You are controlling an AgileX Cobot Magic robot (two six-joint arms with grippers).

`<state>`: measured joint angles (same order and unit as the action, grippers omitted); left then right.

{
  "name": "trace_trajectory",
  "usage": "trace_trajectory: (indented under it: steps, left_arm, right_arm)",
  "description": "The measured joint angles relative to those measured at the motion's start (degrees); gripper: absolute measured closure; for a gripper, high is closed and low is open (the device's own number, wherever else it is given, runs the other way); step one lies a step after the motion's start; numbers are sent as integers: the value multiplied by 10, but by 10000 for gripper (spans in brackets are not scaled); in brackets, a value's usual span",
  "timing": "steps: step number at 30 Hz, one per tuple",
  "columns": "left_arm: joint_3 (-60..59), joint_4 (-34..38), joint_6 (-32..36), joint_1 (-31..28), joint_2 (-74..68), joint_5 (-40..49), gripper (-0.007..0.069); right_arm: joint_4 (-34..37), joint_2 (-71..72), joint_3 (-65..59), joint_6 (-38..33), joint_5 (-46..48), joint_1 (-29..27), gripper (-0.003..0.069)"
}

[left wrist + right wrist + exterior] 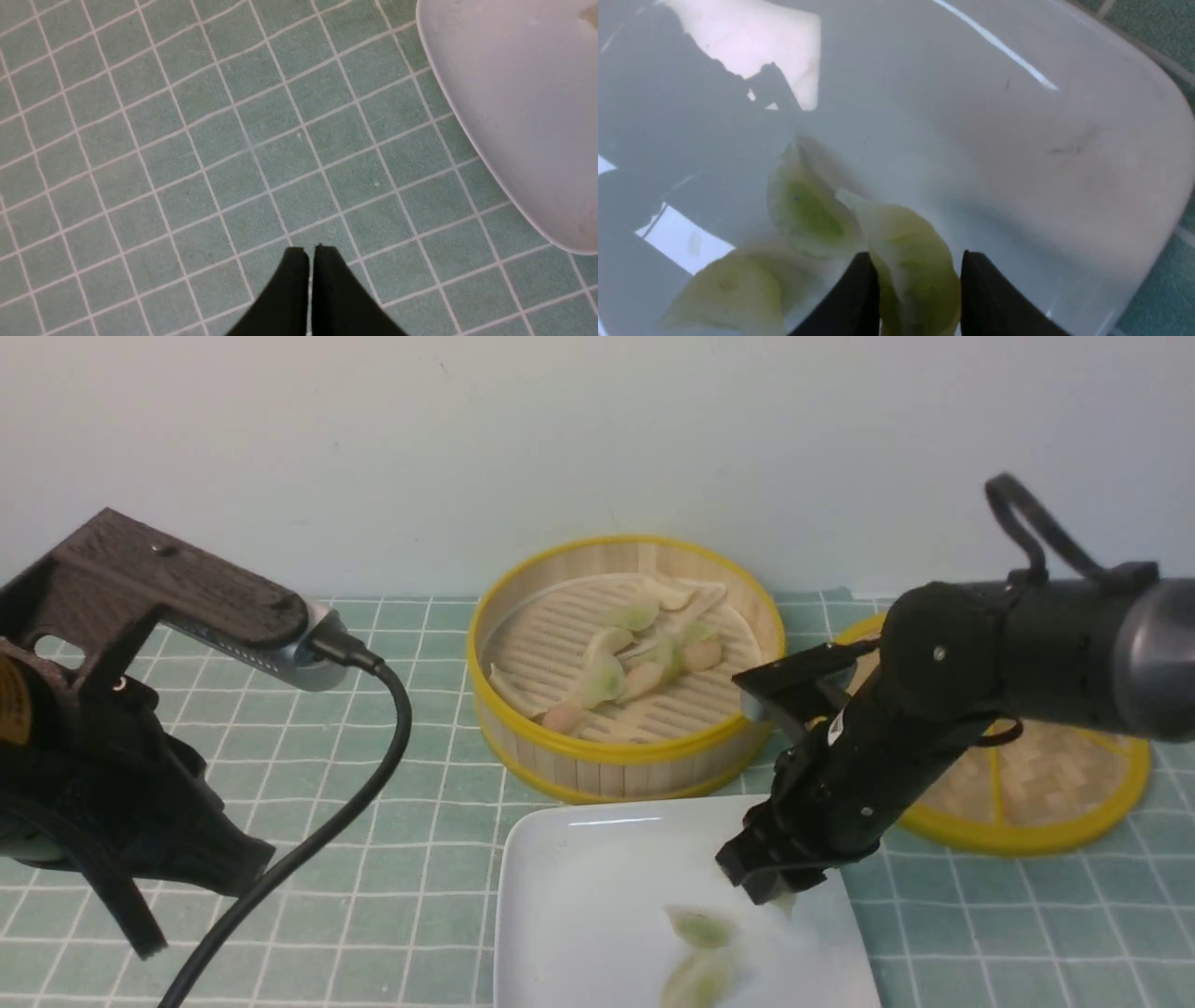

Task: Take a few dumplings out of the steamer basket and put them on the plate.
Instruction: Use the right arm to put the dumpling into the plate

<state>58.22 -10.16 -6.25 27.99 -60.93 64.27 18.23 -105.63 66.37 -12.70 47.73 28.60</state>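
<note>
Jaws on the right arm (920, 261) pinch a green dumpling (917, 247) over the plate; the left jaws (311, 252) are shut. A pale wall (597, 448) fills the top. Green squares cover the bench (373, 784). The white plate (597, 887) sits bottom middle, two dumplings (700, 929) on it. Above it is the steamer basket (616, 775) with more dumplings; right of that, a yellow-rimmed lid (1036, 840), partly behind the right arm.
</note>
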Motion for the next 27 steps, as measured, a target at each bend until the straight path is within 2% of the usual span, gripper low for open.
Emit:
trace_trajectory:
  steps: [2, 6, 10, 12, 14, 16, 17, 18, 19, 21, 23, 27]
  left_arm:
    - [0, 0, 0, 0, 0, 0, 631]
    - [0, 0, 0, 0, 0, 0, 631]
    - [0, 0, 0, 0, 0, 0, 631]
    - [0, 0, 0, 0, 0, 0, 631]
    - [0, 0, 0, 0, 0, 0, 631]
    - [0, 0, 0, 0, 0, -5, 631]
    - [0, 0, 0, 0, 0, -7, 631]
    - [0, 0, 0, 0, 0, -16, 631]
    - [0, 0, 0, 0, 0, -20, 631]
    - [0, 0, 0, 0, 0, -25, 631]
    - [0, 0, 0, 0, 0, -33, 631]
    - [0, 3, 0, 0, 0, -48, 631]
  right_arm:
    - [7, -10, 0, -9, -18, 0, 396]
    - [38, -19, 0, -55, -36, 0, 234]
    - [65, -19, 0, -87, -23, 0, 156]
    - [68, -9, 3, -80, -1, 0, 155]
    - [64, 3, 9, -68, 23, 0, 172]
    - [34, 49, 33, -29, 78, 0, 298]
    - [34, 54, 33, -29, 78, 0, 298]
    - [4, 99, 44, 3, 107, 0, 429]
    - [-12, 133, 46, 23, 119, 0, 508]
    - [-41, 215, 47, 62, 134, 0, 614]
    - [-70, 298, 45, 98, 138, 0, 652]
    - [-125, 492, 3, 167, 91, 0, 671]
